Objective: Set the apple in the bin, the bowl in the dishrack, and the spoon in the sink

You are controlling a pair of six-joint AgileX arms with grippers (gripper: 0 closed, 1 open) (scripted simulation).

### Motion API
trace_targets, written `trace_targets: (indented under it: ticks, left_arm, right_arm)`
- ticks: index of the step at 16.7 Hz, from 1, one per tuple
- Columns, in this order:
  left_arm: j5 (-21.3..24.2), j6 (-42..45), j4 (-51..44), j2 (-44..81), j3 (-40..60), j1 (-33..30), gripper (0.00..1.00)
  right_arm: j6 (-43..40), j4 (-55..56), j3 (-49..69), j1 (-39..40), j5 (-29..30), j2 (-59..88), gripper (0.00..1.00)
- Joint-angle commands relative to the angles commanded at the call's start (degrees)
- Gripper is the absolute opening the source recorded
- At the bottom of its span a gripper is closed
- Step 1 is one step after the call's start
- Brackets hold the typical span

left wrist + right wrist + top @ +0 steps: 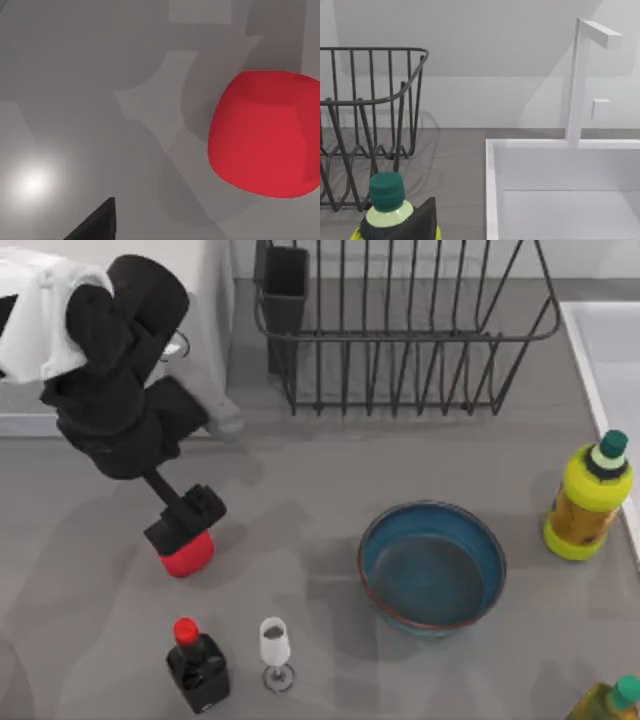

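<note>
The left arm reaches down from the upper left of the top view, its wrist angled toward lower right, and the left end effector [184, 530] sits right over the apple [187, 554] at left centre of the grey surface [300, 510]; I cannot tell whether it is spread or pinching the fruit. The left wrist view shows the apple [262, 135] resting on the surface. The bowl [432, 567] stands right of centre, below the dishrack [400, 330]. The sink [560, 190] appears in the right wrist view
</note>
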Motion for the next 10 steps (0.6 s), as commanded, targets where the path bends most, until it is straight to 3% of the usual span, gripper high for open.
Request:
trace_targets:
  ticks: [4, 10]
  left_arm:
    - [-0.24, 2.56, -4.89, 7.74, 5.78, -1.85, 1.0]
    - [-0.25, 2.72, -4.93, 8.19, 5.84, -1.73, 1.0]
  right_arm:
    - [0.0, 0.0, 0.0, 0.0, 0.0, 0.0, 1.0]
    - [0.0, 0.0, 0.0, 0.0, 0.0, 0.0, 1.0]
